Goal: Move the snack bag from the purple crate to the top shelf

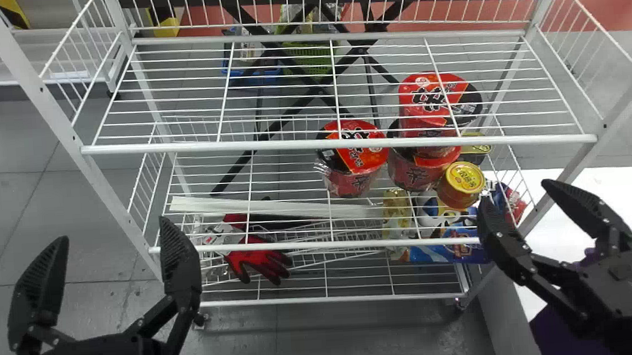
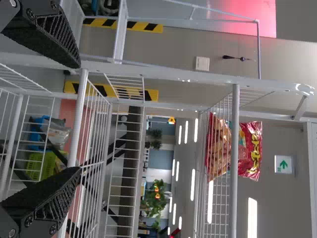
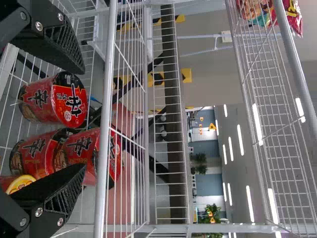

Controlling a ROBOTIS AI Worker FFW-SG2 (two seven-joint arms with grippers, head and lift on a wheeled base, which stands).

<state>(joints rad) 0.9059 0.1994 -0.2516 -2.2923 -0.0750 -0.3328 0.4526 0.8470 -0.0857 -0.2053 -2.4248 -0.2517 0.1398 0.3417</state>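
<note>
In the head view my left gripper [image 1: 112, 239] stands open at the lower left, before the rack, with nothing between its fingers. My right gripper [image 1: 517, 195] is open and empty at the rack's right front corner, beside the purple crate [image 1: 550, 328], which is partly hidden by that arm. The red snack bag [image 2: 250, 150] rests on the wire top shelf [image 2: 234, 198], seen partly through its wires. The left gripper [image 2: 77, 118] is well apart from it. In the right wrist view, the bag [image 3: 289, 15] shows at the upper right edge, away from the right gripper [image 3: 81, 120].
Red noodle cups [image 1: 352, 148], a yellow-lidded can [image 1: 462, 185] and blue packages [image 1: 447, 252] occupy a lower shelf. Red gloves [image 1: 255, 258] lie left of them. White rack posts [image 1: 60, 122] flank the shelves; a white table [image 1: 613, 192] stands at right.
</note>
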